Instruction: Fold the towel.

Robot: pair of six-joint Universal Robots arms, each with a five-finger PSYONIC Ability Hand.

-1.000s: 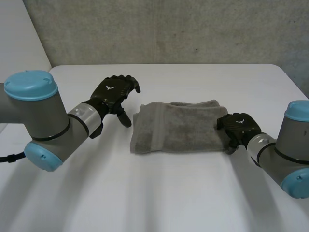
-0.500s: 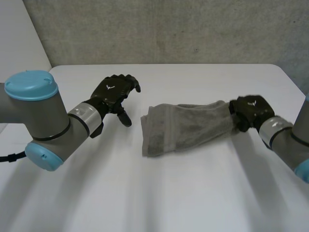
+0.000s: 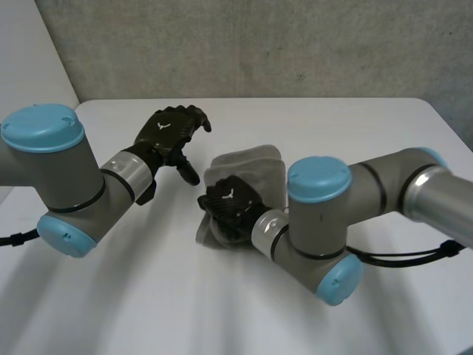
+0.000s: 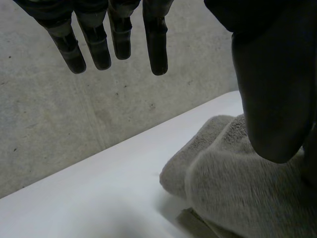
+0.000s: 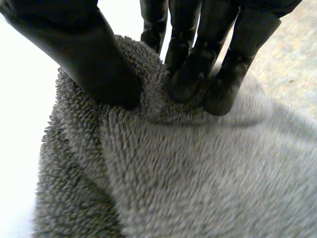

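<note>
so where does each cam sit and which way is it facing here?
Head view: behind and between both grey arms, looking down at the white table; left hand and right hand show.
Left wrist view: on the left wrist, looking along the open palm over the grey terry towel to the concrete wall; own fingers show.
Right wrist view: on the right wrist, looking along its palm; own fingers and thumb pinch the towel.
All three share the towel.
</note>
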